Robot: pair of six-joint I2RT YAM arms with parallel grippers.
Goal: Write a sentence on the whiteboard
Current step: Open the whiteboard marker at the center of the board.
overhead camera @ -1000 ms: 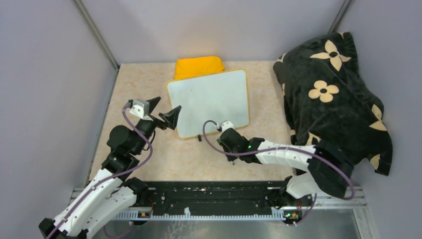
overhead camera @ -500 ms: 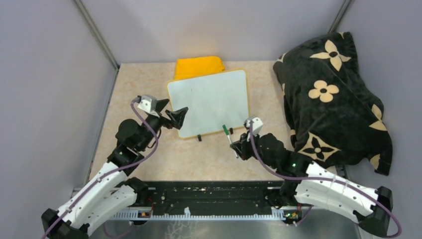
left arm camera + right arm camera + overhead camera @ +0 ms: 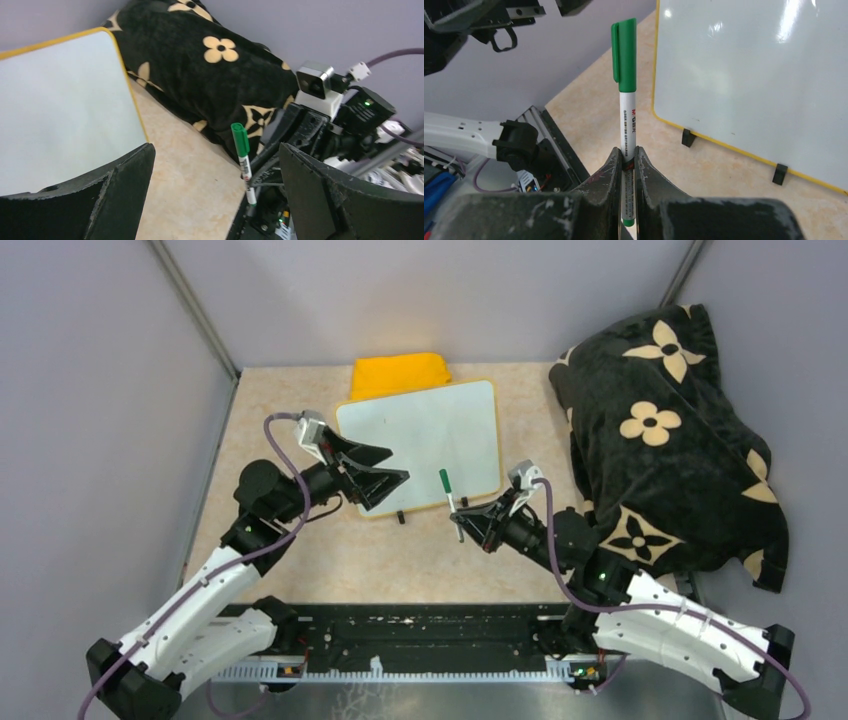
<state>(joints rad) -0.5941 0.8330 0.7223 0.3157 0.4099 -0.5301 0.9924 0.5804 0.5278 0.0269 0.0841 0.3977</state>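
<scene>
right gripper [image 3: 626, 155] pinches the capped green marker [image 3: 628, 125]; left gripper [image 3: 398, 465] gapes wide near it. whiteboard [image 3: 425, 430] blank. uncapping's next, i'd say: left must clamp the cap [image 3: 624, 50].

Even light, glare on whiteboard [image 3: 754, 85]

marker [image 3: 627, 107] lower end hidden in right gripper [image 3: 628, 152]; print unreadable

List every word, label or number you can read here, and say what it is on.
Nothing here reads clearly.
The green marker: small print runs down its white barrel, too blurred to read.
The whiteboard: blank, no writing.
The black flowered blanket: pattern only, no text.
</scene>
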